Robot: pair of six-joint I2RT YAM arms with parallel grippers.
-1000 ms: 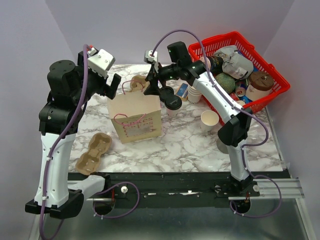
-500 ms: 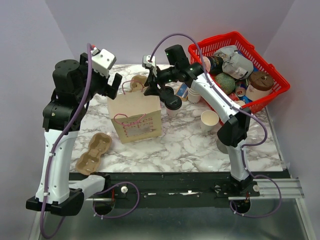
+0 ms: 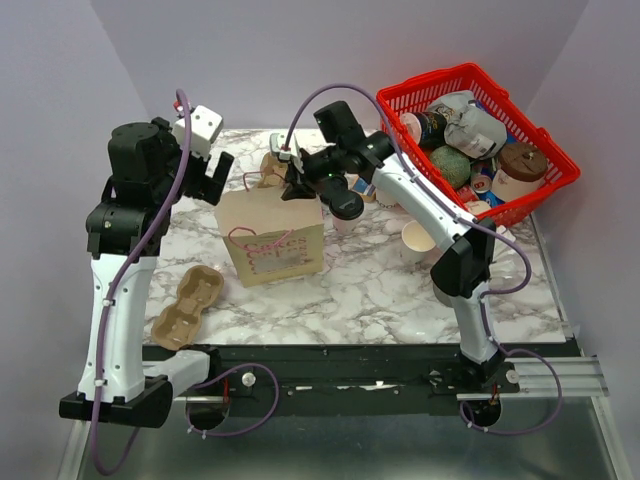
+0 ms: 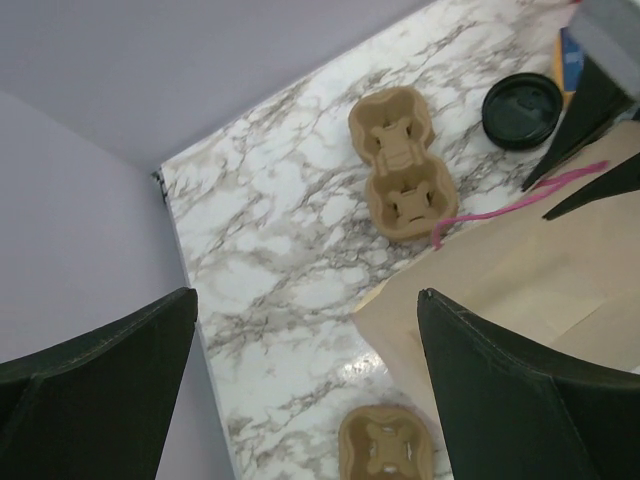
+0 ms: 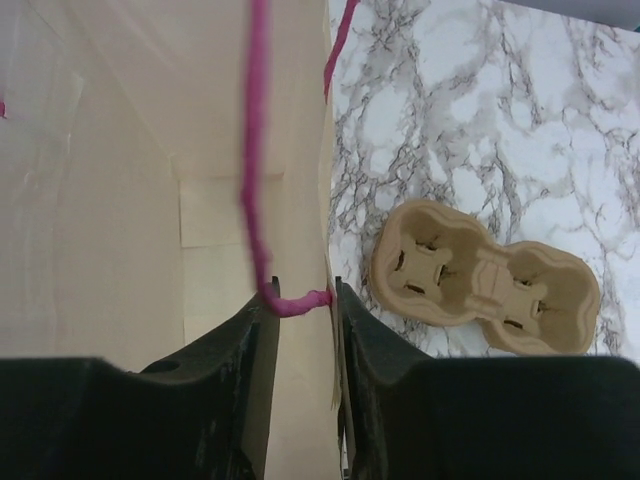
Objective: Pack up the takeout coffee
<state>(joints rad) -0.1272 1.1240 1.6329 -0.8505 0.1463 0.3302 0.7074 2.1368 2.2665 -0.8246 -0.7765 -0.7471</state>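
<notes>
The takeout coffee [image 3: 346,207], a white cup under a black lid [image 4: 523,110], stands just right of the open paper bag [image 3: 270,235]. My right gripper [image 3: 295,187] reaches over the bag's rear rim. In the right wrist view its fingers [image 5: 302,290] straddle the bag's wall [image 5: 325,200], with the pink cord handle [image 5: 255,150] looped between them. A narrow gap still shows between the jaws. My left gripper [image 3: 215,175] hovers wide open and empty above the bag's left rear corner [image 4: 307,300].
A red basket [image 3: 545,160] of groceries fills the back right. A lidless white cup [image 3: 418,240] stands right of the coffee. One brown pulp cup carrier [image 3: 188,305] lies front left, another [image 4: 396,160] behind the bag.
My right gripper has moved slightly down and toward the front at the bag's rear rim, and its jaws have narrowed around the wall and handle. The left arm has shifted slightly left.
</notes>
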